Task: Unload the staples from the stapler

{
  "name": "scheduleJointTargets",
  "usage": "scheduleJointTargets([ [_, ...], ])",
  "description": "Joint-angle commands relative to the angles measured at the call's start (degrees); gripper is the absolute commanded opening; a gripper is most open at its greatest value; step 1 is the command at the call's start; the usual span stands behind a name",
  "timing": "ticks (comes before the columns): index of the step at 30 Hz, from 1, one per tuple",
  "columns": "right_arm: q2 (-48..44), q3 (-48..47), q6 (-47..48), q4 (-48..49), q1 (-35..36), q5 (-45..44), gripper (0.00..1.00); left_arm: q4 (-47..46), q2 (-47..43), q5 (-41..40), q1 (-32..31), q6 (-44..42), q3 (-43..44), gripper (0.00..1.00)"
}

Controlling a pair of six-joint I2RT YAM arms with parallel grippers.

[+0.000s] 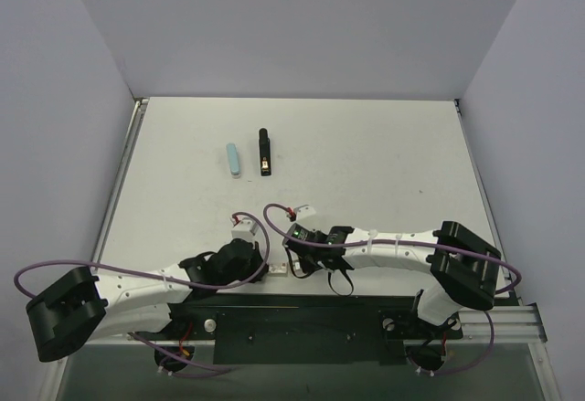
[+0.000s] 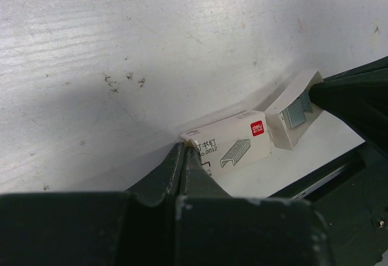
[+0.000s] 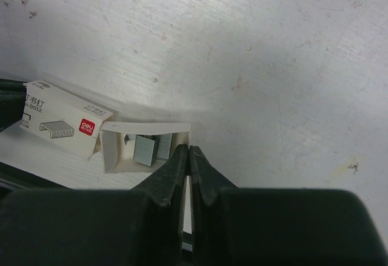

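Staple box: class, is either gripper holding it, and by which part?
Both seem to: the left gripper pinches a corner of the box sleeve, the right gripper pinches a wall of the open tray.

Stapler: slim, black, narrow-bodied. Lies flat on the table with its long axis running near to far, almost square to the table's edges. Position: far half of the table, somewhat left of the middle, well apart from every edge. Far end is plain black and slightly rounded. A small pale patch sits on top toward the near end, possibly the metal strip, though it is too small to confirm. From above the two arms read as one bar.
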State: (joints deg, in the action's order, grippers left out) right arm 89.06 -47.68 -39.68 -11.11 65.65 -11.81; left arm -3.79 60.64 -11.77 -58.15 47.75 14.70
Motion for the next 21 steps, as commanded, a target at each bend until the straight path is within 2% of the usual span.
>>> scheduleJointTargets([
  [1, 1.1, -2.1, -1.6, -3.1, 0.9, -2.3, 0.0, -1.8, -1.3, -1.4, -1.1, 1.5, -1.2, 0.0],
  [21, 3.4, -3.4, -2.9, -4.9, 2.9, -4.2, 0.0, -1.0, -3.8, -2.8, -2.4, 2.2, -2.0, 0.0],
])
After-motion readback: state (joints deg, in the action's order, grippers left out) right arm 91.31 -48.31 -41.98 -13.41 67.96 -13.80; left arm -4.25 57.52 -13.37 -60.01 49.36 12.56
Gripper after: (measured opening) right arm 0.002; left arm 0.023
